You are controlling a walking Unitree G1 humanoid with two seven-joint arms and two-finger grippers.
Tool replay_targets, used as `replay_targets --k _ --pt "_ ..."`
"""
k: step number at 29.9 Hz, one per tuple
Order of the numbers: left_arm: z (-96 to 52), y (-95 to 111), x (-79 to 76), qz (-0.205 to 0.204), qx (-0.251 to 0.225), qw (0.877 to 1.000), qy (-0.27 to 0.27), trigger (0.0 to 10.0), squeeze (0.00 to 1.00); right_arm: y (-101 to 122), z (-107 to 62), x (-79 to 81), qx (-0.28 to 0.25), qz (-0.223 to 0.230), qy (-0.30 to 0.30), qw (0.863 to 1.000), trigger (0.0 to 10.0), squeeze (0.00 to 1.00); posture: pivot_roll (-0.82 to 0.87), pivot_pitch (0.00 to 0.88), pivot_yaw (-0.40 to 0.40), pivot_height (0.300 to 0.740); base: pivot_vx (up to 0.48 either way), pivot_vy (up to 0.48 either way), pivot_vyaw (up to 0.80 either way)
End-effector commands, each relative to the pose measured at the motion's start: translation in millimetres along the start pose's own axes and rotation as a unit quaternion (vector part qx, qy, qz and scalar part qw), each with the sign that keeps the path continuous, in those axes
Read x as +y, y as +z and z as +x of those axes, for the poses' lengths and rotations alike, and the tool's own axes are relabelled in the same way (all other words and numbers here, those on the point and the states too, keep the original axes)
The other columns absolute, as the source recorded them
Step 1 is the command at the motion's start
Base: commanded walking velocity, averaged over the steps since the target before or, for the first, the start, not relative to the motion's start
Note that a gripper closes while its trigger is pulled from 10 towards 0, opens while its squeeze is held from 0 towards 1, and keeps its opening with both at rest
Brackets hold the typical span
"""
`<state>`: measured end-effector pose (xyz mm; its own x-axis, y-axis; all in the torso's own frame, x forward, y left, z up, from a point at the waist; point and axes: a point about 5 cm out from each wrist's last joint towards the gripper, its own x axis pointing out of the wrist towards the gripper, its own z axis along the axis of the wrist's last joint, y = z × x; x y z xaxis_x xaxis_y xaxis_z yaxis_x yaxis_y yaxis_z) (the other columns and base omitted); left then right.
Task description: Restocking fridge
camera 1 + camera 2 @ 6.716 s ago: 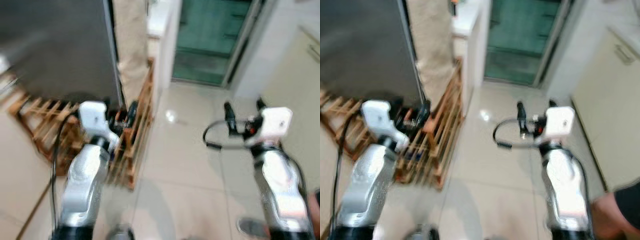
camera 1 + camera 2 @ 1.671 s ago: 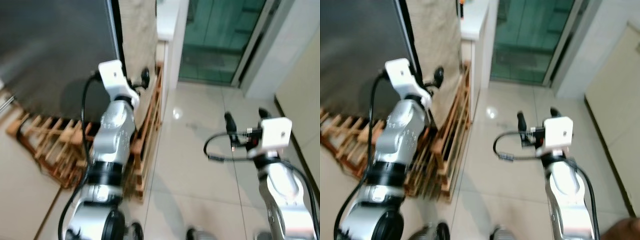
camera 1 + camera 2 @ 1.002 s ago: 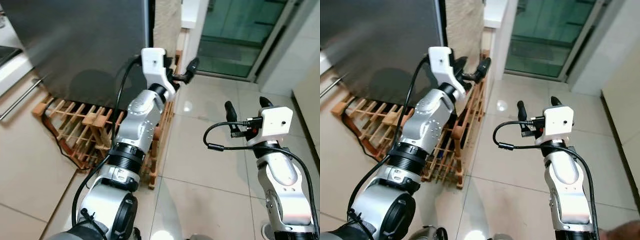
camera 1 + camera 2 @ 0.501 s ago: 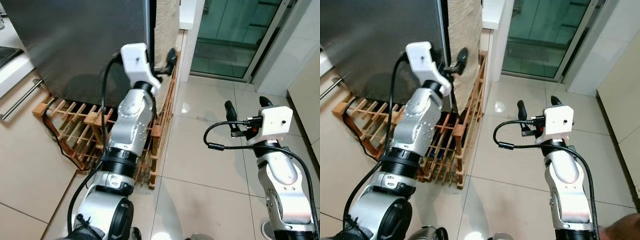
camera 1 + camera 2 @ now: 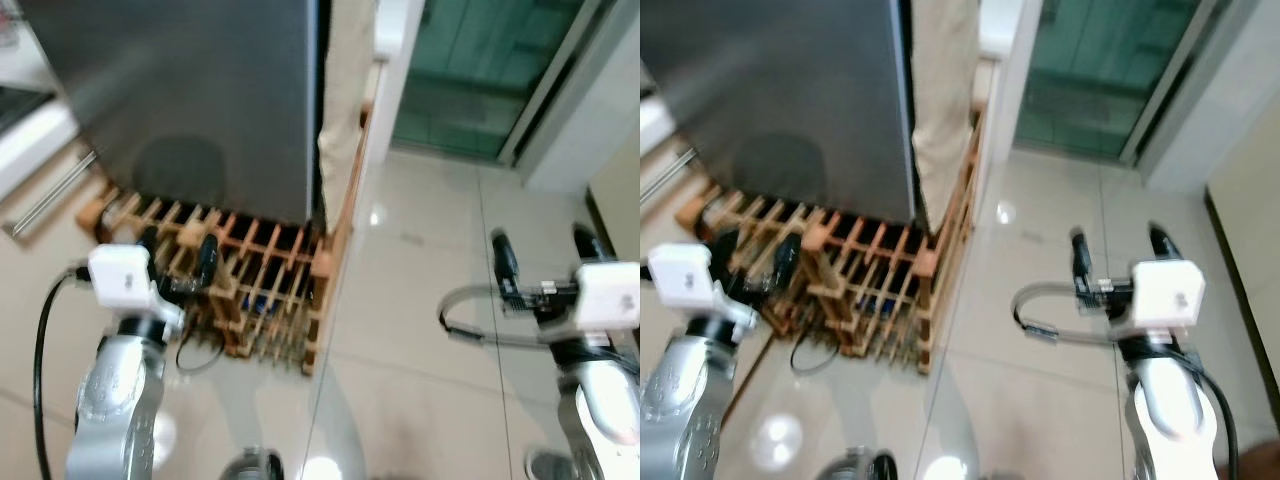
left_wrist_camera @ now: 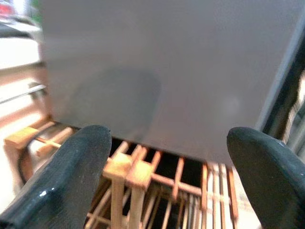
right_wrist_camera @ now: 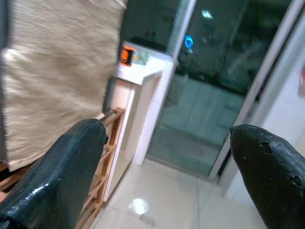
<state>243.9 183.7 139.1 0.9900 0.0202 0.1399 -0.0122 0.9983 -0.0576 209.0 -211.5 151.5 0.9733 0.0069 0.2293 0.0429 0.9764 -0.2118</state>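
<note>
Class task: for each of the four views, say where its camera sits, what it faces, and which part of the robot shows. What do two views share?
Left and right eye views: on the head, looking down at the fridge, the wooden rack, both arms.
Left wrist view: faces the fridge over the rack, between the open left gripper.
Right wrist view: faces the glass door, between the open right gripper.
Shared: fridge and rack.

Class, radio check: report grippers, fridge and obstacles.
Left gripper open, low before wooden rack. Right gripper open, empty over floor. Fridge shut. Rack sits against fridge base.
</note>
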Motion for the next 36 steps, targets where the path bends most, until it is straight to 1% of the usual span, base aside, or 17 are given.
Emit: replay_targets --k 1,2,3,4,5,7,8,9,14,16,17,20,25,26,29,33,36 --pt "16.2 21 -27.1 -0.022 -0.039 0.998 -0.053 10.0 0.21 -8 5.4 2.2 0.008 -0.016 0.005 1.0 10.0 0.0 -0.13 0.032 -0.041 0.74 0.368 0.0 0.0" --pt "18.4 25 -33.8 -0.04 -0.045 0.995 -0.074 10.0 0.21 -10 8.1 3.3 0.011 -0.014 0.003 1.0 10.0 0.0 -0.13 0.029 -0.04 0.74 0.368 0.0 0.0" --pt "20.8 28 -38.0 -0.053 -0.046 0.994 -0.084 10.0 0.22 -9 11.6 4.4 0.008 -0.014 0.003 1.0 10.0 0.0 -0.13 0.027 -0.036 0.74 0.48 0.0 0.0" --pt "22.1 30 -39.9 -0.059 -0.045 0.993 -0.088 10.0 0.2 -8 13.8 5.2 0.005 -0.015 0.003 1.0 10.0 0.0 -0.13 0.027 -0.036 0.74 0.48 0.0 0.0" --pt "23.3 32 -40.9 -0.048 -0.045 0.994 -0.088 10.0 0.19 -6 16.5 5.7 0.002 -0.014 0.0 1.0 10.0 0.0 -0.13 0.024 -0.031 0.74 0.48 0.0 0.0" --pt "27.2 35 -43.3 -0.047 -0.044 0.994 -0.09 10.0 0.09 -5 22.6 5.9 -0.003 -0.006 -0.01 1.0 10.0 0.0 -0.13 0.024 -0.018 0.74 0.48 0.0 0.0" --pt "27.2 35 -43.3 -0.047 -0.044 0.994 -0.09 10.0 0.09 -5 22.6 5.9 -0.003 -0.006 -0.01 1.0 10.0 0.0 -0.13 0.024 -0.018 0.74 0.48 0.0 0.0" --pt "29.5 36 -45.7 -0.049 -0.044 0.994 -0.092 10.0 0.06 -5 24.5 6.0 -0.004 -0.006 -0.01 1.0 10.0 0.0 -0.13 0.024 -0.018 0.74 0.48 0.0 0.0" --pt "37.1 40 -55.7 -0.061 -0.045 0.991 -0.109 10.0 0.04 -5 30.2 5.2 -0.011 -0.009 -0.011 1.0 10.0 0.0 -0.16 0.03 -0.012 0.74 0.48 0.0 0.0" --pt "37.3 40 -57.2 -0.062 -0.043 0.991 -0.112 10.0 0.04 -5 30.2 4.8 -0.011 -0.01 -0.011 1.0 10.0 0.0 -0.16 0.03 -0.012 0.74 0.48 0.0 0.0" --pt "36.9 39 -60.8 -0.063 -0.04 0.99 -0.123 10.0 0.01 -5 29.4 4.3 -0.011 -0.01 -0.013 1.0 10.0 0.0 -0.16 0.032 -0.012 0.74 0.48 0.0 0.0" --pt "35.4 39 -68.3 -0.056 -0.039 0.987 -0.146 10.0 0.0 -5 28.6 5.1 -0.009 -0.01 -0.014 1.0 10.0 0.0 -0.16 0.033 -0.01 0.74 0.47 0.0 0.0" --pt "34.2 45 -72.3 -0.053 -0.06 0.983 -0.164 10.0 0.0 -5 30.1 6.4 -0.009 -0.007 -0.012 1.0 10.0 0.0 -0.17 0.035 -0.011 0.74 0.427 0.0 0.0" --pt "35.7 43 -69.9 -0.046 -0.056 0.986 -0.152 10.0 0.0 -6 30.7 6.9 -0.009 -0.007 -0.01 1.0 10.0 0.0 -0.16 0.035 -0.011 0.74 0.0 0.0 0.0" --pt "37.2 42 -68.9 -0.042 -0.052 0.987 -0.148 10.0 0.0 -5 31.3 7.9 -0.01 -0.006 -0.006 1.0 10.0 0.0 -0.16 0.038 -0.013 0.74 0.0 0.0 0.0" --pt "39.7 42 -69.7 -0.052 -0.051 0.986 -0.151 10.0 0.0 -5 32.6 9.0 -0.011 -0.005 -0.001 1.0 10.0 0.0 -0.16 0.04 -0.018 0.74 0.0 0.0 0.0" --pt "41.7 43 -68.5 -0.058 -0.053 0.986 -0.146 10.0 0.0 -9 34.5 9.5 0.005 -0.011 0.002 1.0 10.0 0.0 -0.16 0.037 -0.02 0.74 0.0 0.0 0.0"
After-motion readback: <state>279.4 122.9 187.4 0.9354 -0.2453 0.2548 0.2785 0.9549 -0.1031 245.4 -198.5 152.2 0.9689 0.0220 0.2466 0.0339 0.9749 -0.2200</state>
